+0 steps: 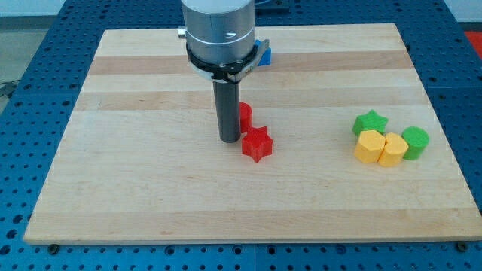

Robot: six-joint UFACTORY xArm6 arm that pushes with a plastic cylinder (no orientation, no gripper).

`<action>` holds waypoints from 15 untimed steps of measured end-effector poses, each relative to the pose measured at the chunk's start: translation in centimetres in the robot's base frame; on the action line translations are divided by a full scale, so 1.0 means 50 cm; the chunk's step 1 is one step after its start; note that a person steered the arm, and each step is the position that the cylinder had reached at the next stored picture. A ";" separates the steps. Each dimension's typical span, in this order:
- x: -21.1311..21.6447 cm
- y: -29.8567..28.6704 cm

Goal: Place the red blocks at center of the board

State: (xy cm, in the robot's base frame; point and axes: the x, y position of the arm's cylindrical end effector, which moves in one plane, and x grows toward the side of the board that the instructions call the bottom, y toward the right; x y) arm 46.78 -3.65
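A red star block (257, 144) lies near the middle of the wooden board (151, 188). A second red block (245, 115) sits just above it, partly hidden behind my rod, so its shape is unclear. My tip (230, 140) rests on the board right beside the red star's left side, and just below-left of the second red block. Whether the tip touches either block cannot be told.
At the view's right sits a cluster: a green star (370, 123), a green round block (415, 142), and two yellow blocks (370, 146) (392, 150). A blue block (263, 53) peeks out behind the arm at the view's top.
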 end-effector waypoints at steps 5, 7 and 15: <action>0.092 0.156; 0.049 0.138; 0.035 0.176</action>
State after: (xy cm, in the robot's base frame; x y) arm 48.52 5.16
